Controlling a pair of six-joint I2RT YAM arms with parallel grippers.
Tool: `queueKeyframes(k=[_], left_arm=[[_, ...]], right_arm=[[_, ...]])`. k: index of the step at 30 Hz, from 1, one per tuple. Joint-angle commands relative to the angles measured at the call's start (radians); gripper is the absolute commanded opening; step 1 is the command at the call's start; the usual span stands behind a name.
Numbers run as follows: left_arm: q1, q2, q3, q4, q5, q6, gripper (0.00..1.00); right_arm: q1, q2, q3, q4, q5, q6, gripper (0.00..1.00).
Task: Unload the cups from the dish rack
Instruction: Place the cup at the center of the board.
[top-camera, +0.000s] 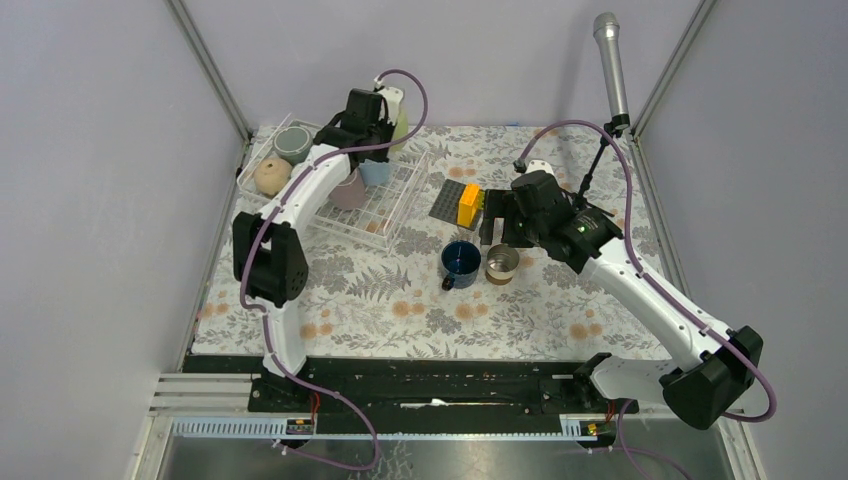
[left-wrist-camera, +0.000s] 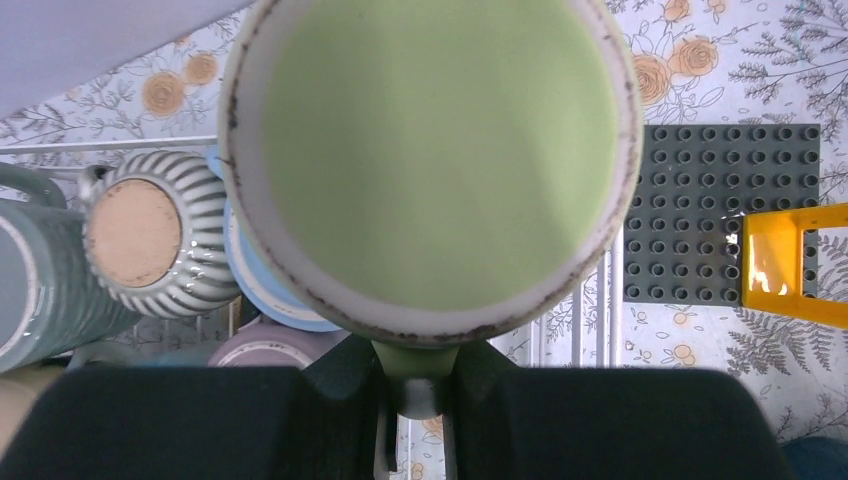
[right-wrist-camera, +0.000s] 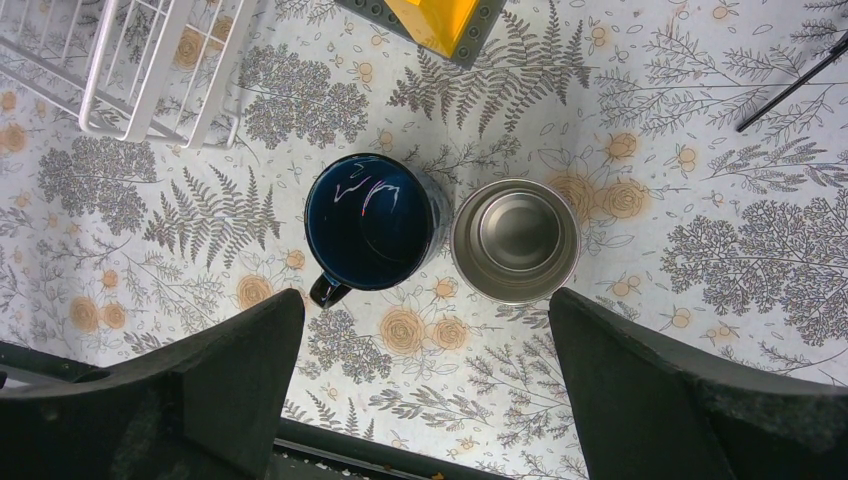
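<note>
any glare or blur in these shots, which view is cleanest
Top external: even light, soft shadows, sharp throughout. Left wrist: the pale green mug fills the frame close to the lens, and the left claw gripping its handle is a dark soft-edged mass. Right wrist: white glare streaks inside the navy mug, sheen in the steel mug; tablecloth crisp.

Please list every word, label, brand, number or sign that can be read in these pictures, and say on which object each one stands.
No text can be read in any view.
On the green mug, ribbed mug, navy mug and steel mug: no print visible.
White streaks inside the navy mug: reflections, not letters.
On the studded plate and yellow block: no lettering visible.
</note>
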Motion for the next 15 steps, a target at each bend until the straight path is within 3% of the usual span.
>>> queueKeyframes(k=[1,15], left_arm=[[-0.01,-0.116,0.09,0.063,-0.05,-0.014,0.0],[-0.019,-0.139,0.147,0.006,-0.076,-0.038,0.0]], right_arm=[[0.009,-0.03,0.017,0.019,0.014,0.012,1.0],[0.007,-0.029,0.03,0.087,-0.023,0.021,1.0]])
